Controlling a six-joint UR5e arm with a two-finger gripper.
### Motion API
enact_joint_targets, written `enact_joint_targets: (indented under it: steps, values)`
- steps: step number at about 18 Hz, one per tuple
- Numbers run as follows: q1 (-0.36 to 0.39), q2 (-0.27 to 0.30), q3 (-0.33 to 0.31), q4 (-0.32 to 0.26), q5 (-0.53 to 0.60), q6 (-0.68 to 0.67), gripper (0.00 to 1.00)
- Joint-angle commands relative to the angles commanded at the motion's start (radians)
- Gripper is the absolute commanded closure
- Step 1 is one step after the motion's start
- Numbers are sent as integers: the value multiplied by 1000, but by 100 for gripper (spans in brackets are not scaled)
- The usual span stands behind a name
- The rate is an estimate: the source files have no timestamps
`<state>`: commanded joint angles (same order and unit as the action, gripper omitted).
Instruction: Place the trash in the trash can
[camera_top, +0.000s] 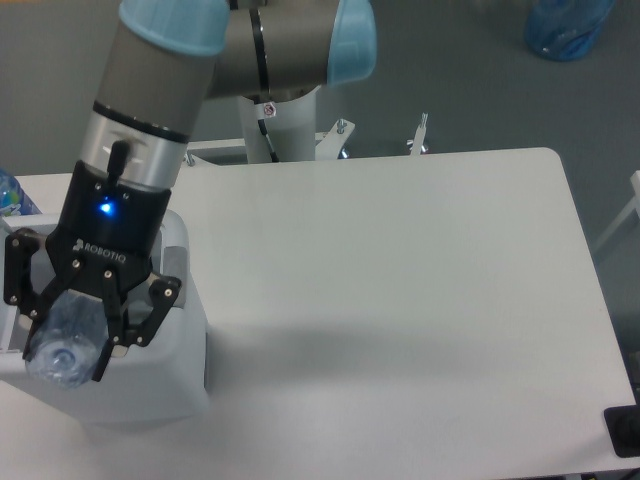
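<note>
Wide white table (420, 300) filling most of the view from above. At its left edge, boxy white trash can (150, 385) with a grey patch on the right rim. Directly over the can's opening, black two-finger gripper (70, 335) clamped around a clear crushed plastic bottle (62, 340), cap end toward the can's near wall. Blue light glowing on the gripper body.
</note>
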<state>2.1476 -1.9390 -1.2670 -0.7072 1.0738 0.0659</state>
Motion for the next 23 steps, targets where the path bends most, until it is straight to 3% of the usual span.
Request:
enact_joint_targets:
  steps: [6, 7, 9, 11, 18, 23]
  values:
    - [-12, 0, -20, 0, 0, 8, 46]
    - [-12, 0, -20, 0, 0, 8, 40]
    - [-12, -2, -23, 0, 0, 43, 13]
    - [-12, 2, -35, 0, 0, 71, 0]
    - [8, 24, -29, -2, 8, 72, 0]
    - [112, 75, -20, -2, 21, 74, 0]
